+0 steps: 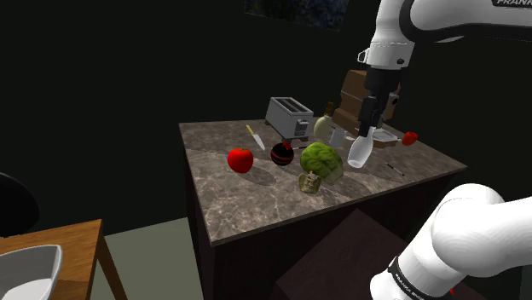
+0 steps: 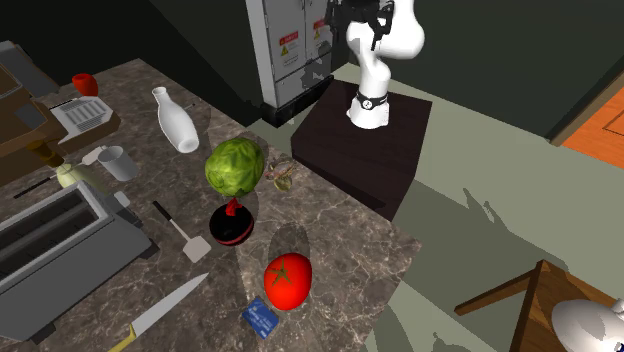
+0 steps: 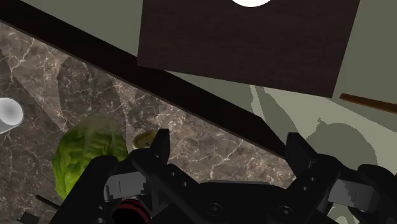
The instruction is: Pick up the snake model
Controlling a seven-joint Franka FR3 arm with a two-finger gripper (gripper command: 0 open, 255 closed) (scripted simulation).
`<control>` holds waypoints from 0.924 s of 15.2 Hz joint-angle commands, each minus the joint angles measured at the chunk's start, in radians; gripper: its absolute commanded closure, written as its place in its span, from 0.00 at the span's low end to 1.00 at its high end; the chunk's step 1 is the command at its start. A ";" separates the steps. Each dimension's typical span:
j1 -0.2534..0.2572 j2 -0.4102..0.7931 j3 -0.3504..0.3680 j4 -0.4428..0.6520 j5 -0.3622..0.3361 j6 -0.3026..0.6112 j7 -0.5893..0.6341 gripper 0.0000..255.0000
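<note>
Here, in the shoulder view, we see the white arm (image 1: 443, 25) come down from the upper right of the frame. Its black gripper (image 1: 367, 128) hangs over the right part of a marble counter (image 1: 222, 204), just above a white bottle (image 1: 358, 153) in the picture. The snake model (image 1: 311, 182), a small tan coil, lies a little right of the frame's centre, close to the counter's near edge. It sits just below a green lettuce head (image 1: 321, 159); we cannot tell whether the two touch. Left of the lettuce stand a red-and-black round object (image 1: 282, 153) and a tomato (image 1: 240, 159). A toaster (image 1: 290, 115) sits above them in the frame.

Next, in the second exterior view, we find the snake model (image 2: 283, 175) near the frame's centre. It is just right of the lettuce head (image 2: 236, 167) and near the counter edge that faces the dark stand (image 2: 365, 140). The tomato (image 2: 288, 280) lies at lower centre, a spatula (image 2: 185, 232) left of it, a knife (image 2: 165, 315) at lower left and a mug (image 2: 117, 161) at left.

Lastly, in the wrist view, we note that the two black fingers (image 3: 159, 149) stand wide apart. Between them we see nothing except counter, so the gripper (image 3: 229, 153) holds nothing. The snake model (image 3: 145, 137) shows as an olive patch just beside one fingertip, between that finger and the lettuce head (image 3: 86, 156), and is partly hidden.
</note>
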 commanded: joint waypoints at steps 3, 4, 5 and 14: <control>-0.005 0.014 -0.026 -0.049 -0.016 0.073 -0.025 0.00; -0.008 0.023 -0.040 -0.071 -0.023 0.109 -0.037 0.00; -0.011 0.034 -0.054 -0.092 -0.031 0.147 -0.050 0.00; -0.031 0.223 -0.181 -0.214 -0.083 0.502 -0.163 0.00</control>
